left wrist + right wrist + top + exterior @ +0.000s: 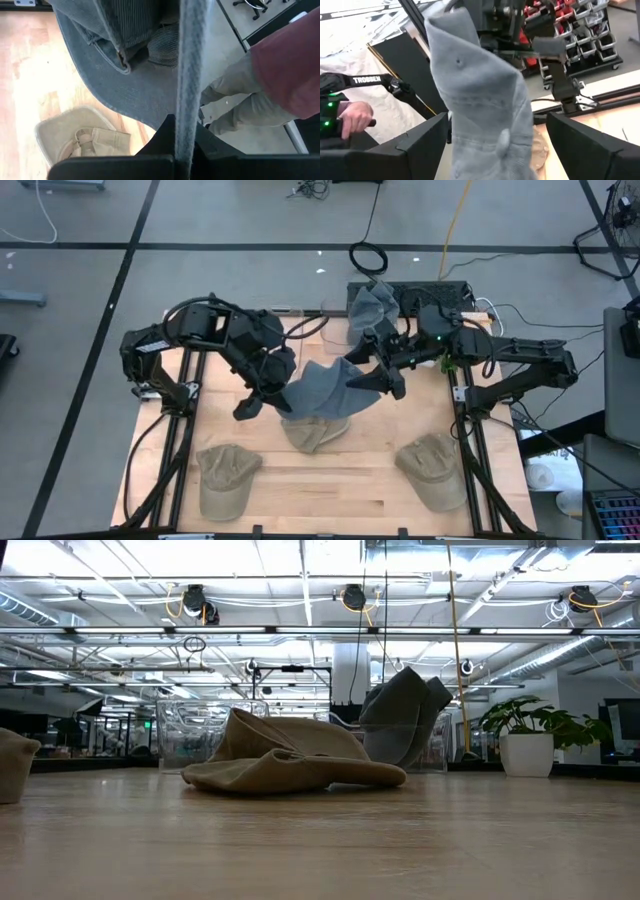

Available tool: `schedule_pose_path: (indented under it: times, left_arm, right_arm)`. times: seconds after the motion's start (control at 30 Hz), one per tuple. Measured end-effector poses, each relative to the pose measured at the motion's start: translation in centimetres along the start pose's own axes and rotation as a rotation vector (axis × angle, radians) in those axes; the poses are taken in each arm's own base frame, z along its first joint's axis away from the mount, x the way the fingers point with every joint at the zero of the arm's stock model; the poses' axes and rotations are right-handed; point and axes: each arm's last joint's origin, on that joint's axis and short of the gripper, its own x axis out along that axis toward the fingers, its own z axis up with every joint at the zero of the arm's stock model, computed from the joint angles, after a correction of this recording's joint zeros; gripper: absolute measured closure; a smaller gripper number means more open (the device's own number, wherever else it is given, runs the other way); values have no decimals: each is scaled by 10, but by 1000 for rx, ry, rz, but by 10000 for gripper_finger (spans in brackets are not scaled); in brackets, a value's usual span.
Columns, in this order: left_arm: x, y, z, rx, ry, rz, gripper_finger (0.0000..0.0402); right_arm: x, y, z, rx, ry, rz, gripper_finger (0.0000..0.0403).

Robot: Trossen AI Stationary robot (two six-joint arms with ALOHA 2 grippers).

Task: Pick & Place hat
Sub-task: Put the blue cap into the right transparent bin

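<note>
Over the middle of the table (330, 480), a grey hat (325, 390) hanging in the air between both arms. Left gripper (262, 402) clamped tight on its edge — seen from the left wrist as a grey band (189, 75) of fabric pinched between closed fingers, running straight up the frame. Right gripper (385, 380) at the hat's other side, fingers (422, 145) spread wide to either flank of the cloth, the hat drooping between them without either pad visibly pressing it. Whether those fingers touch the fabric: cannot tell.

Directly beneath the grey hat, a tan hat (312, 432) lying crumpled on the wood, also clear at table level as a flattened heap (290, 765). Two more tan caps near the front edge: one at the left (225, 478), one at the right (435, 470), well apart from each other. Only a sliver of the left one showing in the low view (15, 762).

At the back of the table, a clear bin (200, 730) and another grey hat (372, 310) draped upright inside it, seen at table level too (400, 725).

Beyond the table, a person's hand (355, 117) resting on a dark handle, and a potted plant (525, 735) off to the side.
</note>
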Motion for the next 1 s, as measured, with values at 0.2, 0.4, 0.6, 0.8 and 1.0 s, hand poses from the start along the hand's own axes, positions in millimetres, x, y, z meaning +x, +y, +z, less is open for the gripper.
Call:
schedule_pose_path:
  times: [0.2,0.4,0.6,0.8,1.0]
  left_arm:
    - [0,0,-1,-11,9,3,394]
    - [0,1,-1,3,4,27,394]
    - [0,1,-1,6,5,27,394]
    - [-1,2,-1,5,4,29,394]
    - [-1,2,-1,4,4,31,394]
  right_arm:
    - [-1,2,3,-14,-31,17,110]
    - [-1,3,1,-2,6,57,173]
    - [1,-1,-4,26,20,53,239]
    - [1,0,-5,23,43,98,317]
    - [0,1,-4,13,37,101,391]
